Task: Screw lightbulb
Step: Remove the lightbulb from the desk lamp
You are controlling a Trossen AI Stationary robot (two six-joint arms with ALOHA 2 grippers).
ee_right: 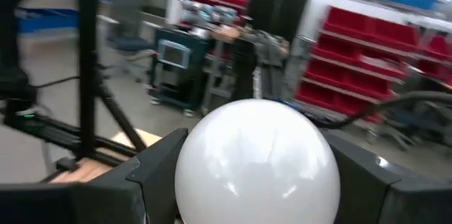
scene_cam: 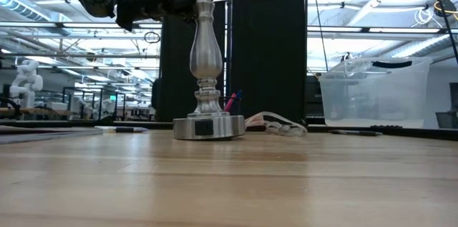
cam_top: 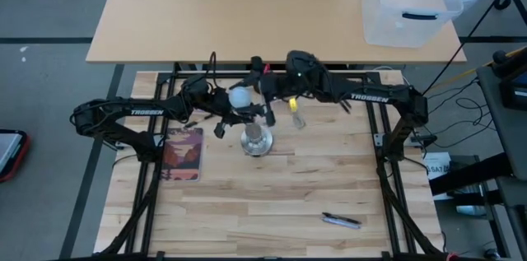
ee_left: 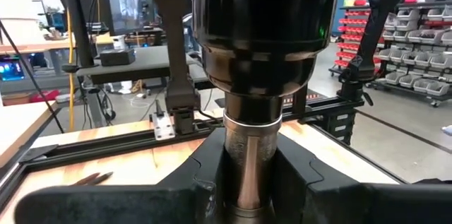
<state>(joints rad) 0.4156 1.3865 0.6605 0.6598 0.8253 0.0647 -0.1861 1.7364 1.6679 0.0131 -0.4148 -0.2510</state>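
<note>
In the high view, the left tool [cam_top: 221,113] sits left of centre, against the silvery metal socket stand with a round disc foot [cam_top: 256,140]. Its wrist view shows its dark fingers [ee_left: 201,181] pressed around the stand's narrow neck, bracing it on the pale wooden tabletop [cam_top: 272,195].

Just right of that, at the middle of the frame, the small frosted white round lightbulb [cam_top: 240,95] hangs above the stand, pinched by the right tool [cam_top: 247,98], whose fingers [ee_right: 159,171] close on either side of the globe [ee_right: 258,160].

The bulb is probably light, thin-walled and brittle, with a smooth surface that could slip, so a gentle squeeze across the globe's widest part seems the safest hold, leaving the base free to turn into the socket. It looks evenly matt white with soft highlights. Its screw base is hidden here, so whether the thread has met the socket cannot be told.
</note>
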